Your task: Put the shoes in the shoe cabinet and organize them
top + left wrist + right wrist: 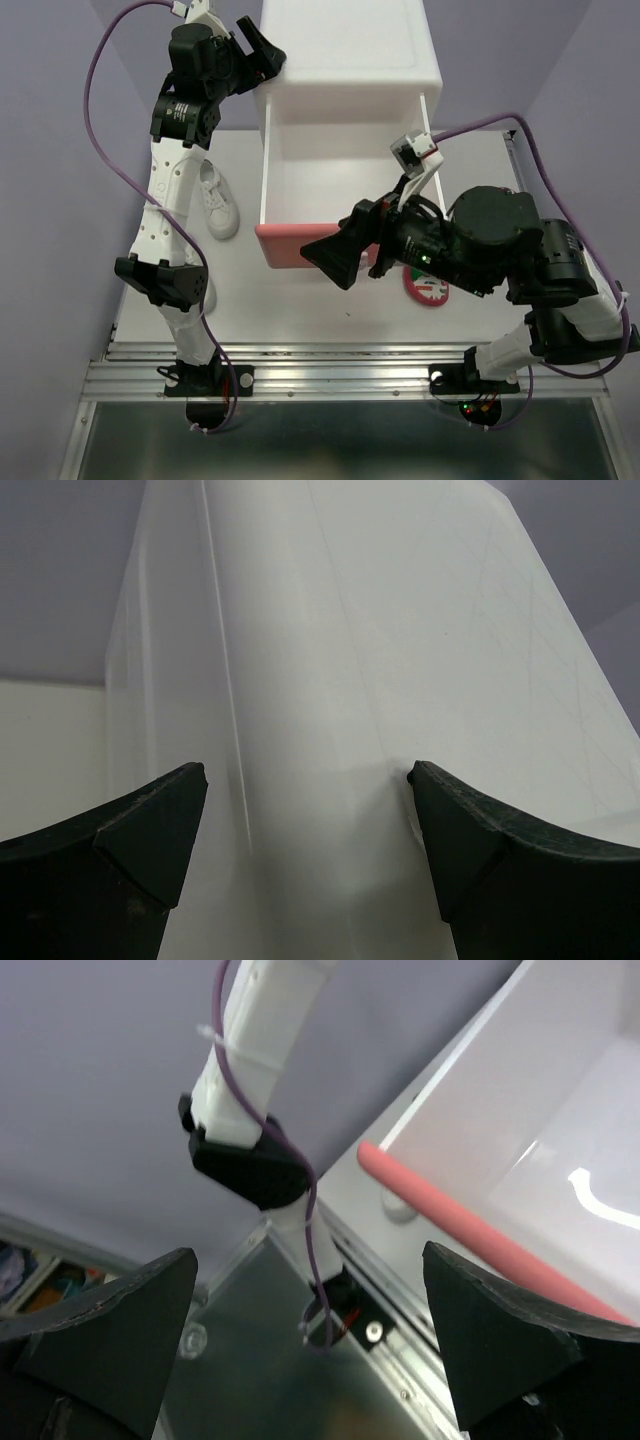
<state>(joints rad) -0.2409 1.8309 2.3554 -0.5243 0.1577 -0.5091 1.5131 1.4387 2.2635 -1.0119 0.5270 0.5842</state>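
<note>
— Purple walls are seen behind the desk (290, 320). Where is the shoe cabinet (350, 50) placed?
— At the far side, its pink-fronted drawer (340, 170) pulled out; a white sneaker (218, 205) is laid left of it.
— And the fingers?
— Left fingers (130, 850) are spread wide at the cabinet corner, right fingers (335, 255) spread wide near the drawer front.

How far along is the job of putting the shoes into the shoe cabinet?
Done: the drawer is pulled open on the cabinet; no shoe shows inside. In hand: nothing; the left tool straddles the cabinet's corner, open, and the right tool hangs open by the drawer's front. Left: a white sneaker and a red flip-flop lie on the table, unstowed.
</note>
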